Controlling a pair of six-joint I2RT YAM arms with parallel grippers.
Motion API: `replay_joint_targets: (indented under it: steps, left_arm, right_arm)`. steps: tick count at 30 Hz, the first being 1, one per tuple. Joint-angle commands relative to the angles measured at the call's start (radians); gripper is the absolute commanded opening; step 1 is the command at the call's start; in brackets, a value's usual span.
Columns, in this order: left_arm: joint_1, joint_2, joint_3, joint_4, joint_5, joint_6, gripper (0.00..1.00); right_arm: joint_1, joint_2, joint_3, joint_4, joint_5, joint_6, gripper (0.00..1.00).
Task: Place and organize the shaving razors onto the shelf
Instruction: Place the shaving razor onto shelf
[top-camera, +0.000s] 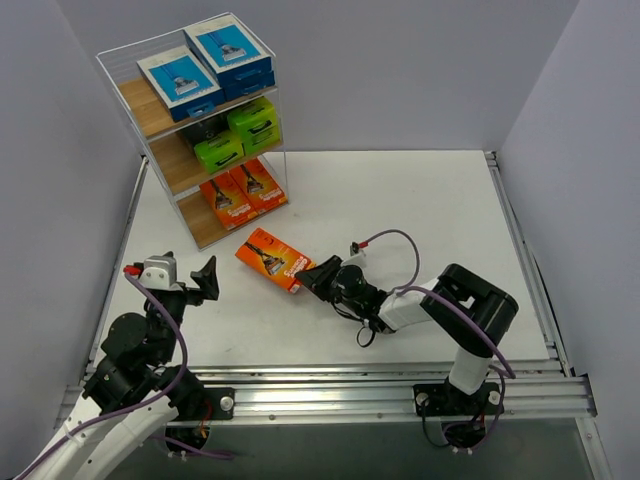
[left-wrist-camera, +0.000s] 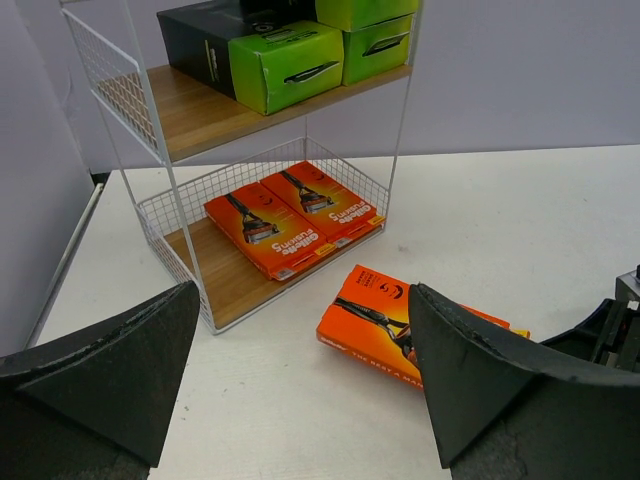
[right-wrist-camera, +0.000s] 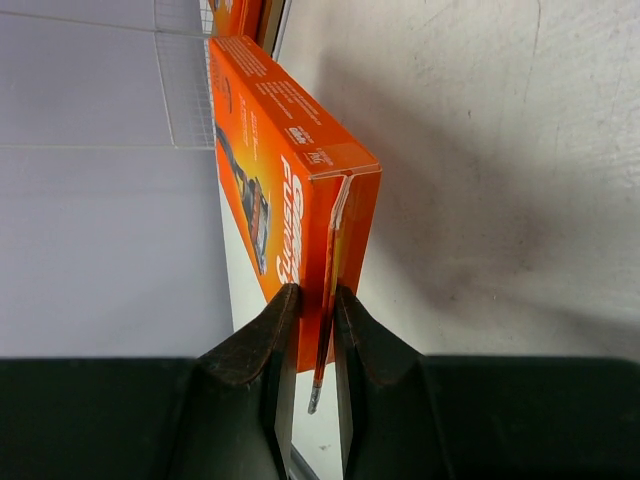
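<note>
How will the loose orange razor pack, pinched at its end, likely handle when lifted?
The orange pack looks like stiff, flat cardboard, so it probably keeps its shape. The right gripper pinches only a thin end flap, which may bend and let the pack droop or swing. Flat faces: unlikely to roll.

The shelf (top-camera: 140, 112) stands at the far left of the table (top-camera: 430, 200), with packs (top-camera: 180, 80) on each level. A loose pack (top-camera: 272, 258) is held by the right gripper just above the table, near and right of the shelf.
</note>
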Motion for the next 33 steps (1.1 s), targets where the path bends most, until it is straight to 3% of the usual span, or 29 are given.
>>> replay_joint_targets:
  steps: [1,13,28,33]
  left_arm:
    - [-0.002,-0.012,0.039,0.014,-0.019,-0.002,0.94]
    - [-0.002,-0.021,0.035,0.02,-0.016,-0.005,0.94]
    - [-0.014,-0.053,0.029,0.032,-0.029,-0.017,0.94]
    - [-0.024,-0.056,0.026,0.034,-0.029,-0.017,0.94]
  right_arm:
    - [-0.019,-0.036,0.074,-0.01,0.007,-0.012,0.0]
    - [-0.077,0.093,0.354,-0.111,-0.026,-0.034,0.0]
    - [-0.142,0.41,0.866,-0.285,-0.025,0.009,0.0]
    - [-0.145,0.501,0.959,-0.302,-0.014,0.058,0.0]
